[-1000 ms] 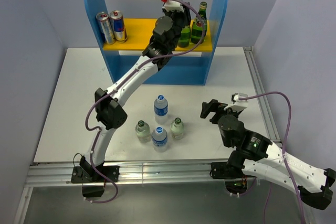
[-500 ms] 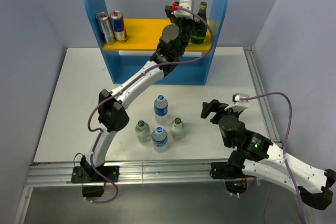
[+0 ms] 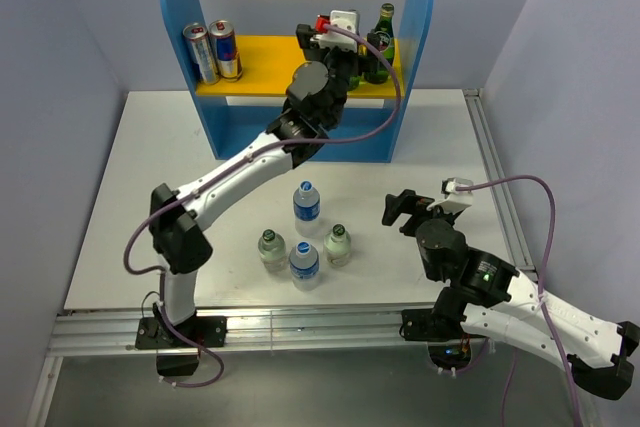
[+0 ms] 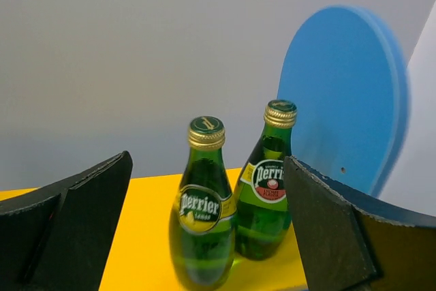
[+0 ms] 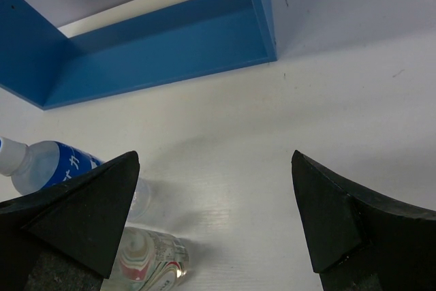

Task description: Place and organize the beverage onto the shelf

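The shelf (image 3: 176, 7) stands at the back of the table, with a yellow upper board (image 3: 268, 52). Two green glass bottles (image 4: 204, 216) (image 4: 270, 195) stand upright side by side at the board's right end, beside the blue side panel (image 4: 340, 100). My left gripper (image 3: 325, 39) hovers open just in front of them and touches neither (image 4: 208, 168). On the table stand two blue-capped bottles (image 3: 307, 205) (image 3: 304, 262) and two green-capped clear ones (image 3: 270, 249) (image 3: 338, 244). My right gripper (image 3: 400, 209) is open and holds nothing, to their right (image 5: 214, 161).
Two metal cans (image 3: 200, 52) (image 3: 226, 47) stand at the left end of the upper board. The shelf's blue base (image 5: 157, 46) lies beyond the right gripper. Grey walls close in both sides, and a metal rail (image 3: 300, 327) runs along the near edge.
The left gripper has opened and let go of the nearer green bottle, then drawn back slightly. Its elbow has swung left. The right arm has not moved.
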`<state>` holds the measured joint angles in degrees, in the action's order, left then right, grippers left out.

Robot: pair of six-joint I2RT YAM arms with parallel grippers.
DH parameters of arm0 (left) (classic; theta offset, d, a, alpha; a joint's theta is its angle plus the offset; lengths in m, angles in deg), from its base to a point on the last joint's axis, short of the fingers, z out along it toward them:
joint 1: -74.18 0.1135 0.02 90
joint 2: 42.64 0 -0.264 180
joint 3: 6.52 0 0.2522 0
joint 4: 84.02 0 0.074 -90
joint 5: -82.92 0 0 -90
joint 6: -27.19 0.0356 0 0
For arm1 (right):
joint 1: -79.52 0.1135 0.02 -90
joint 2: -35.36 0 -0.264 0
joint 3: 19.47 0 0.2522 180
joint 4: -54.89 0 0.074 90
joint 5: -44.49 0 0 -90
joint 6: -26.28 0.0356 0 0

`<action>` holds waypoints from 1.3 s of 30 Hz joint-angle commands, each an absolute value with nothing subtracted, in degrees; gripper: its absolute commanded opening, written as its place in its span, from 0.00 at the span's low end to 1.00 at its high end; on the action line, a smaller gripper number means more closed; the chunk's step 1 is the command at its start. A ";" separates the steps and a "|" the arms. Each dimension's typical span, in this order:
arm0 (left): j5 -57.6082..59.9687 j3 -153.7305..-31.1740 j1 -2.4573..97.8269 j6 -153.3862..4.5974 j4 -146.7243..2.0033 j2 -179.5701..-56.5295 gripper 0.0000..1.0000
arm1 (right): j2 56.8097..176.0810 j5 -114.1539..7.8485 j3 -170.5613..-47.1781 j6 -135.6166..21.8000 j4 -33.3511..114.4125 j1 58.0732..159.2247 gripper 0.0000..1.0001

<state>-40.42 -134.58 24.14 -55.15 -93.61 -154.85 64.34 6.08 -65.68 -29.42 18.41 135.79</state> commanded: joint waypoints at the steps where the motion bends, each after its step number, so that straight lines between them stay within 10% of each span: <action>1: -47.23 -130.25 20.32 -49.11 -97.24 -145.14 0.99 | 64.81 8.45 -65.93 -28.57 19.16 136.03 1.00; 18: -52.44 -74.00 6.86 -82.49 -64.10 -102.86 0.99 | 67.53 8.45 -66.55 -28.65 19.33 136.03 1.00; 39: -44.70 -66.95 9.67 -91.11 -68.32 -114.35 0.99 | 67.53 8.80 -66.55 -27.51 17.84 135.95 1.00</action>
